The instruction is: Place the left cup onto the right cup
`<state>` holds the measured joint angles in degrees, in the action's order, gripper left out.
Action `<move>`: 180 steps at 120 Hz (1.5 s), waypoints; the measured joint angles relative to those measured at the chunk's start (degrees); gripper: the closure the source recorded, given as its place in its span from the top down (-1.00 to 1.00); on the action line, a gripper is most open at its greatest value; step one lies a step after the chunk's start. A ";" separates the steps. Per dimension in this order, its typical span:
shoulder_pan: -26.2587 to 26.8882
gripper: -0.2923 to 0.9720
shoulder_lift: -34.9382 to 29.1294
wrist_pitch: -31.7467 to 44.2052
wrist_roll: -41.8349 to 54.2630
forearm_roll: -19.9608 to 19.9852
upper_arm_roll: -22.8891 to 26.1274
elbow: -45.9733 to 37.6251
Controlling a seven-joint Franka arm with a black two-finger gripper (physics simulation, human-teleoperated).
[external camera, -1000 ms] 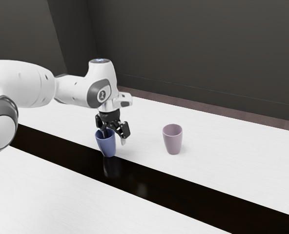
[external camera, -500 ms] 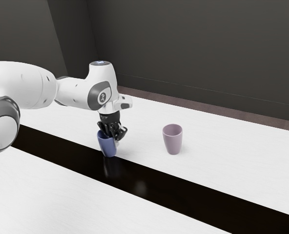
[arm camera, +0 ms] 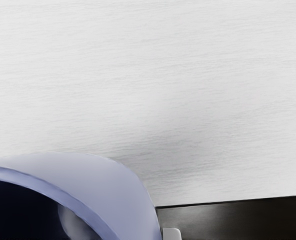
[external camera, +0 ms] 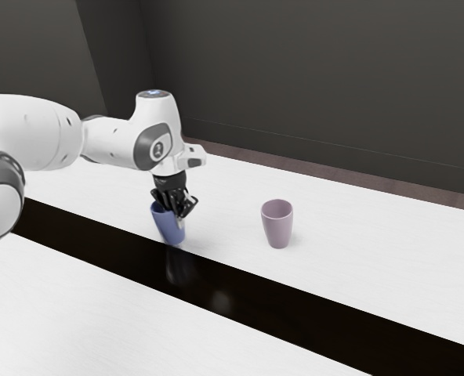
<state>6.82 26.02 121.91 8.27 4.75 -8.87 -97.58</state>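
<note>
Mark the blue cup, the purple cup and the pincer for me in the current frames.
blue cup (external camera: 167, 229): exterior view, on its outer wall below the rim.
purple cup (external camera: 277, 227): exterior view, on its side wall.
pincer (external camera: 178, 211): exterior view, midway between its fingertips, at the blue cup's rim.

The blue cup (external camera: 168, 226) is a tapered, handleless tumbler with its mouth up. It leans slightly, and the pincer (external camera: 178, 210) grips it at the rim, over the edge where the white surface (external camera: 357, 235) meets a dark strip (external camera: 295, 305). In the wrist view its rim (arm camera: 103, 190) sits just under the hand. The mauve cup (external camera: 277, 223), of the same shape, stands upright on the surface, well apart toward the exterior view's right.
</note>
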 joint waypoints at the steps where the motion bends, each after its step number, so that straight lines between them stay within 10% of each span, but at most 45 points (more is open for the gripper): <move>1: 0.01 -0.69 -0.13 -0.03 -0.01 -0.01 0.00 -0.01; 69: 5.28 -0.70 -11.19 -7.89 -0.30 -0.90 0.73 2.35; 180: 5.77 -0.70 9.57 -28.75 0.81 -4.55 8.82 41.11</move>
<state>12.59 35.59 93.16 9.08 0.20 -0.05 -56.47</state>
